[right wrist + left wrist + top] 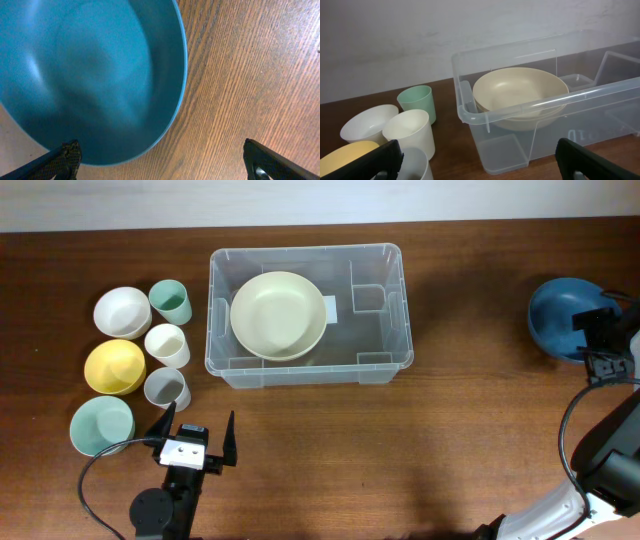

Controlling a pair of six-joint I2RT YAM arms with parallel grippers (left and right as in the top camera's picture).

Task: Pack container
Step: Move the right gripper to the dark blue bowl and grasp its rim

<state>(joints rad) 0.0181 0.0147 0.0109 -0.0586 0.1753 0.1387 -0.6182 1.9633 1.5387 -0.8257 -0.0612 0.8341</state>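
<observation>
The clear plastic container (pixel 385 368) stands at the table's middle back, with a cream bowl (pixel 277 315) in its left half. It also shows in the left wrist view (pixel 520 111), with the cream bowl (pixel 520 92) inside. My left gripper (pixel 196 438) is open and empty, near the front edge, in front of the container's left end (pixel 477 150). A blue bowl (pixel 558 315) sits at the far right. My right gripper (pixel 603 330) is open over the bowl's right rim, holding nothing. In the right wrist view (pixel 160 152) its fingers straddle the blue bowl's edge (pixel 90 75).
Left of the container stand a white bowl (pixel 121 311), a green cup (pixel 171 302), a cream cup (pixel 167 345), a yellow bowl (pixel 114 366), a grey cup (pixel 166 389) and a mint bowl (pixel 101 425). The container's right half has small moulded compartments (pixel 367 298).
</observation>
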